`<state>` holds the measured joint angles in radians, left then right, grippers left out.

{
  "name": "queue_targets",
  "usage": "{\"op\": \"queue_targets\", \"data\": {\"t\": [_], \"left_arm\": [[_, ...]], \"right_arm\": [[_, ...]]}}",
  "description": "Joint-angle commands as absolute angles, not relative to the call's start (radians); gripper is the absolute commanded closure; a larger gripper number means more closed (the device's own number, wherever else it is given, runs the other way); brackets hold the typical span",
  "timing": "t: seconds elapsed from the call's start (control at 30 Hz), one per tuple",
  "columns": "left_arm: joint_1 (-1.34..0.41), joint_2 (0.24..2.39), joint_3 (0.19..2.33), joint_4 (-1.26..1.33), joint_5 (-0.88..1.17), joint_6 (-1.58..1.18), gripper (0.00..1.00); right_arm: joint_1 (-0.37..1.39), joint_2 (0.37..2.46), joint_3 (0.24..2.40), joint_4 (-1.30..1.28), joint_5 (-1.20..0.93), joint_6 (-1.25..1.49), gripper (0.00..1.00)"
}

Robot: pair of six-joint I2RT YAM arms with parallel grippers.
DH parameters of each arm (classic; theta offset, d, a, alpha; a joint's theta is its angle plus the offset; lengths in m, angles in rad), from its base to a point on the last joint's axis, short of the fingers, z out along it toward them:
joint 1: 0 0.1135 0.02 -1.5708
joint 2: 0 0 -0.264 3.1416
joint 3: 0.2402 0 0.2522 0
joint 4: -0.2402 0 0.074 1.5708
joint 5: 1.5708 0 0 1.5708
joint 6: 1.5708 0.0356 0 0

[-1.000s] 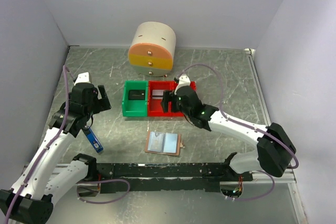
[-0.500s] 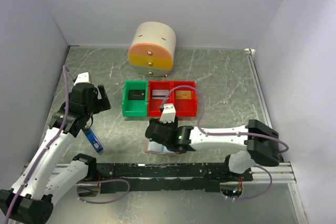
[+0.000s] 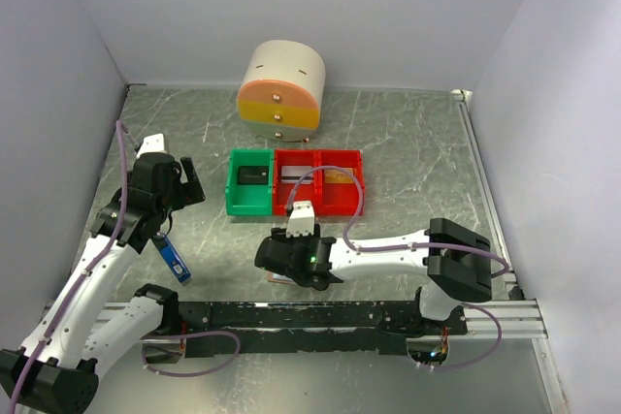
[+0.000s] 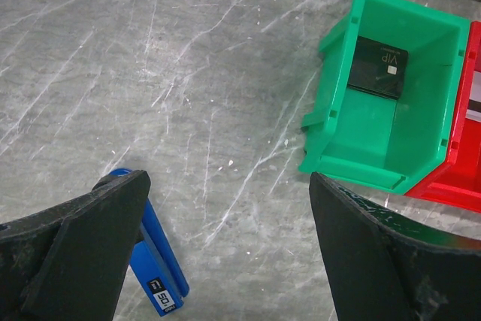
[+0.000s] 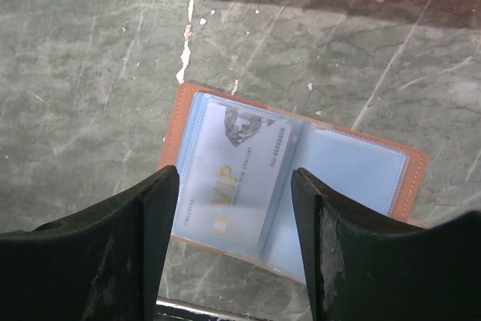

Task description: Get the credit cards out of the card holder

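Note:
The card holder [image 5: 353,174] lies open on the table, tan-edged with pale blue pockets. One silvery credit card [image 5: 240,167] marked VIP sits in its left pocket. My right gripper [image 5: 234,186] hovers just above that pocket, open, one finger on each side of the card and nothing between them. In the top view the right gripper [image 3: 286,264] covers nearly all of the card holder [image 3: 275,277]. My left gripper [image 4: 229,186] stands wide open and empty over bare table at the left, also seen as the left gripper [image 3: 189,183] from above.
A blue stick-shaped gadget [image 4: 158,276] lies by the left gripper's finger. A green bin [image 4: 331,133] holds a black VIP card [image 4: 379,65]; beside it, red bins [image 3: 320,203] hold a pale card [image 3: 291,174] and a golden one [image 3: 338,175]. A round drawer unit [image 3: 281,89] stands behind.
My right arm swung from the red bins down to the card holder, then shifted a little left over it, its jaws narrowing slightly. The left arm has not moved.

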<state>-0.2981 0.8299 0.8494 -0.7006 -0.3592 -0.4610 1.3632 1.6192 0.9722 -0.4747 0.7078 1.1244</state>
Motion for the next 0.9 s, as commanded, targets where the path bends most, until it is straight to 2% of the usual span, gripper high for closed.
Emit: {"op": "queue_targets", "data": {"t": [0.0,0.63,0.87], "left_arm": [[-0.288,0.829,0.843,-0.693,-0.377,-0.466,0.01],[-0.288,0.821,0.838,-0.689,-0.38,-0.466,0.01],[-0.288,0.825,0.839,-0.69,-0.38,-0.467,0.01]], "right_arm": [[1.364,1.657,0.992,-0.476,0.698,1.128,0.38],[1.321,1.765,1.045,-0.48,0.609,1.121,0.36],[1.321,1.764,1.013,-0.456,0.582,1.136,0.41]]}}
